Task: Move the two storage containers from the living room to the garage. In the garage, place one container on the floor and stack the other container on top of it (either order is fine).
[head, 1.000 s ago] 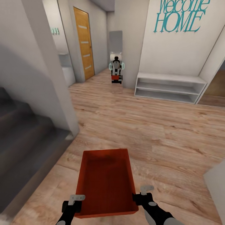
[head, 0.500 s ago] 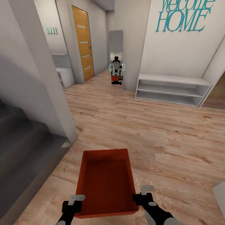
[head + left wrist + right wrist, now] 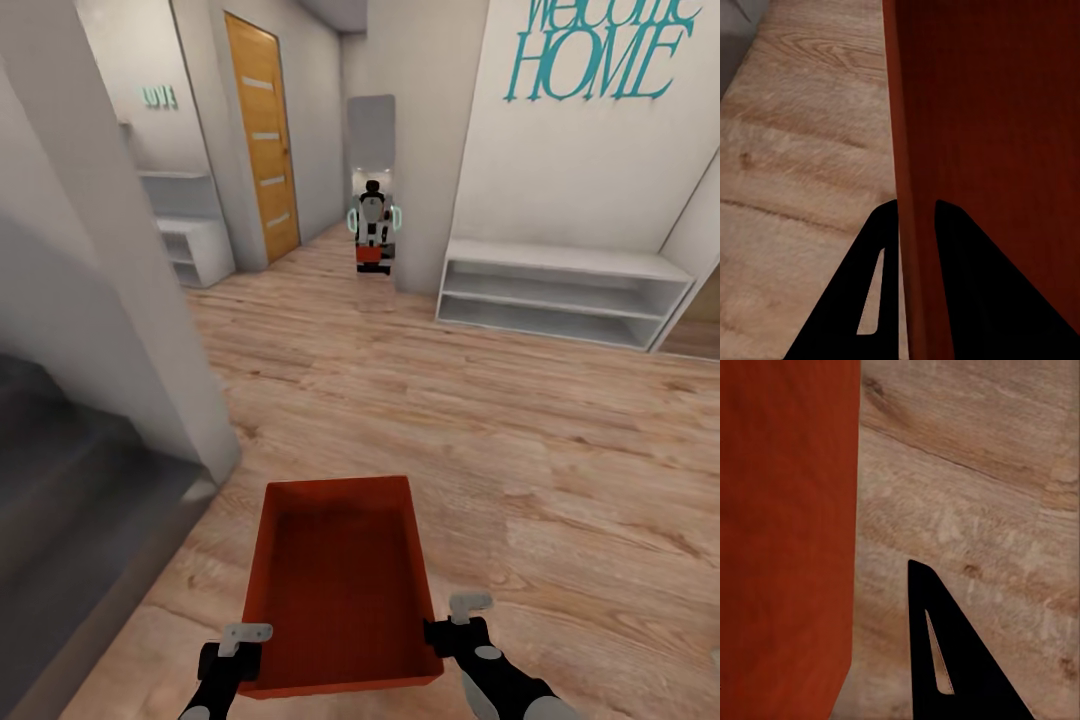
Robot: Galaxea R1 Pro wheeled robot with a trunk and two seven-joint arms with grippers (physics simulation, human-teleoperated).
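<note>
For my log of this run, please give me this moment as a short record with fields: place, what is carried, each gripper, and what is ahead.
place: hallway with wood-plank floor, not the garage
carried: one orange-red storage container, topless and empty, held out in front of the robot above the floor
left gripper: shut on the container's left wall, one finger on each side of it in the left wrist view
right gripper: at the container's right wall; grip cannot be confirmed
ahead: white low shelf, orange door, mirror showing the robot's reflection
left side: grey stairs
</note>
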